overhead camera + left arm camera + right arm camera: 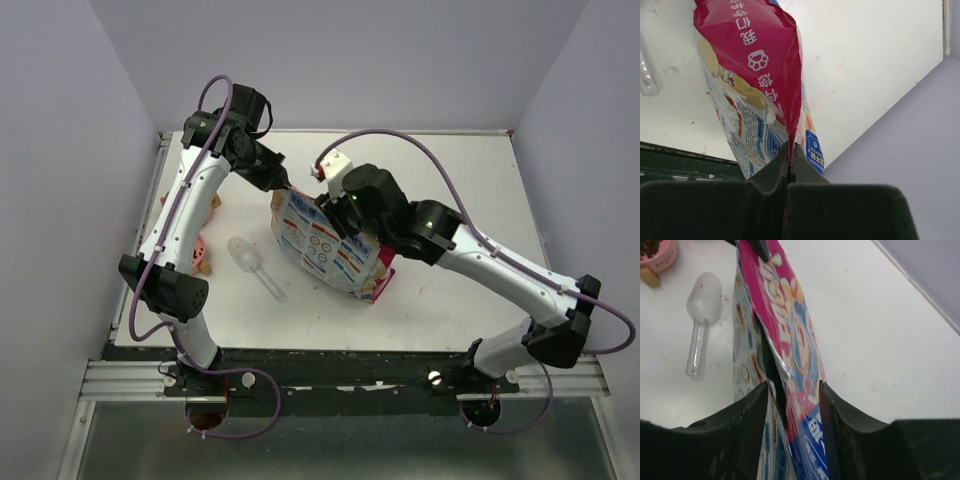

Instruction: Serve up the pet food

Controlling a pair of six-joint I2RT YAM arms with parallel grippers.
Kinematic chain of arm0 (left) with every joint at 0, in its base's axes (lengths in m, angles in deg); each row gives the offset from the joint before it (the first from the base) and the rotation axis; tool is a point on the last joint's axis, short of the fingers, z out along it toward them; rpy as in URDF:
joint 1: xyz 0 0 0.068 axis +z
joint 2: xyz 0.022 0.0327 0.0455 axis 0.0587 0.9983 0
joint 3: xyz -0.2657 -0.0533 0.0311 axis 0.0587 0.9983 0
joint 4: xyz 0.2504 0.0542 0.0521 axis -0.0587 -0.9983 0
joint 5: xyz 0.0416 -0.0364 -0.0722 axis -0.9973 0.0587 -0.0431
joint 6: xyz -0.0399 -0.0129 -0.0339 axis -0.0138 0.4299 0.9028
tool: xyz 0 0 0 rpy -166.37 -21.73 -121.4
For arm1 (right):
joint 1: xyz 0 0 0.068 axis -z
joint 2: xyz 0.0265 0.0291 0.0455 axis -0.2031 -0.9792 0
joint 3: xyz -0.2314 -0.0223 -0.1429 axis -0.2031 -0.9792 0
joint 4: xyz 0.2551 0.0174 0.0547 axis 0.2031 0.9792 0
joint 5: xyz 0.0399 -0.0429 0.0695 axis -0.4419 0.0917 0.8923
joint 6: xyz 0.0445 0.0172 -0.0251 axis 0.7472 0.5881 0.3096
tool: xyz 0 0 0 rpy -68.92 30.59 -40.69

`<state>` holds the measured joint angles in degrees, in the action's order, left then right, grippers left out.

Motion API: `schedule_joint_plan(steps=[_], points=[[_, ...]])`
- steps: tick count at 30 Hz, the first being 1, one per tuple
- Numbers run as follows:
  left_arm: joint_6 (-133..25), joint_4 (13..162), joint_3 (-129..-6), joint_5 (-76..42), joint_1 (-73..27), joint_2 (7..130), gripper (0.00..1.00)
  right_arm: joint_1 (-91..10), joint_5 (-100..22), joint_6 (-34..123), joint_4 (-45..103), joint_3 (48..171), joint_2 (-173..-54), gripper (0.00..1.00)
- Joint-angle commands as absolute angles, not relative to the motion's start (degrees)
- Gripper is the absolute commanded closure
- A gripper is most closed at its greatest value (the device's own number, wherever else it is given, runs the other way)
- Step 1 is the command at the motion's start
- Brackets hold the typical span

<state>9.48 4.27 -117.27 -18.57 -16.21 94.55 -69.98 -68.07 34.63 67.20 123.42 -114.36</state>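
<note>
The glossy pink, white and blue pet food bag (pixel 325 245) stands tilted mid-table. My left gripper (pixel 285 186) is shut on the bag's top edge (pixel 791 150), the pink film pinched between its pads. My right gripper (pixel 350 215) straddles the bag (pixel 790 365) lower down; both fingers stand open around its top edge and the mouth gapes dark between the panels. Dark brown kibble (pixel 651 247) lies in a salmon-pink bowl (pixel 666 260) at the left. The kibble inside the bag is hidden.
A clear plastic scoop (pixel 252 264) lies on the white table between bag and bowl, also seen as the scoop (pixel 701 315) in the right wrist view. The pink bowl (pixel 203 256) is partly hidden behind the left arm. The lavender wall (pixel 920 125) rises at the back.
</note>
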Motion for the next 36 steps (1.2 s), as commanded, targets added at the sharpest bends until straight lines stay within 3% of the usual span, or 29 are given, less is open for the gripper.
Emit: schedule_joint_plan(steps=[1,6,10,16,17,28,32,36], points=[[13.51,2.2,-117.31,-16.14,-14.83,90.43,1.0,-69.99,-64.26,25.58,59.09,129.16,-122.74,0.47],[13.95,1.32,-116.62,-12.89,-14.04,90.96,1.0,-69.9,-62.6,22.23,60.05,137.96,-131.45,0.47],[13.6,1.41,-116.17,-11.74,-13.77,90.79,1.0,-69.99,-64.17,21.18,59.18,140.25,-135.14,0.53],[13.34,1.67,-116.17,-13.32,-13.51,90.17,1.0,-70.08,-69.53,20.74,58.91,139.12,-135.42,0.88],[13.25,2.02,-116.17,-13.41,-13.33,90.26,1.0,-69.99,-70.23,20.47,59.08,138.07,-134.81,0.99],[13.34,1.41,-118.63,-16.39,-12.19,91.23,1.0,-69.99,-71.21,20.38,63.65,132.16,-129.45,1.0],[12.64,0.71,-119.33,-18.85,-11.84,91.23,1.0,-69.99,-71.64,21.7,65.5,129.8,-126.98,0.84],[12.81,0.97,-118.98,-19.03,-11.84,90.79,1.0,-69.64,-71.56,21.08,64.71,128.3,-127.85,0.83]])
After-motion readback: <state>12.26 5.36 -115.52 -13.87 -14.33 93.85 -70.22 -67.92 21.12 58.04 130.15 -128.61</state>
